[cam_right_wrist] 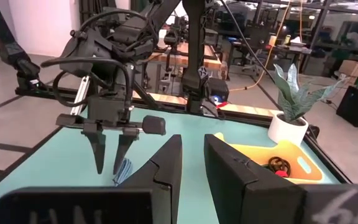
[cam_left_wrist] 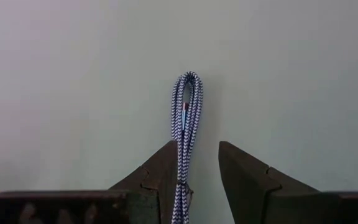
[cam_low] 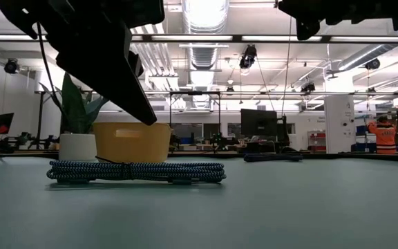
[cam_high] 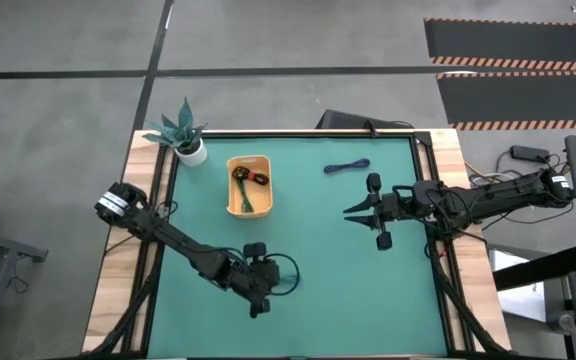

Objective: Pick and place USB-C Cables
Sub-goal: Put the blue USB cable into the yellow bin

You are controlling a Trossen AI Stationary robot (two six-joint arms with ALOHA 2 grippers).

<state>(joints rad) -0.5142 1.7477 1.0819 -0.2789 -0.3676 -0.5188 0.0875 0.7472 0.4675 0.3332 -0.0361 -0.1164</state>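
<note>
Teal-blue cable (cam_left_wrist: 186, 112) flat on green mat (cam_high: 348, 290), left gripper (cam_left_wrist: 194, 180) spread astride it for pickup; right gripper (cam_high: 358, 210) waits, slightly parted.

The teal-blue braided cable bundle (cam_low: 136, 171) lay flat on the green table, folded into a long loop (its bent end showed white-and-blue weave). The blue-purple cable bundle (cam_high: 347, 167) lay flat near the far edge. The dark green cable (cam_high: 243, 195) and the black-and-red cable (cam_high: 258, 178) sat inside the yellow tray (cam_high: 232, 208).
</note>
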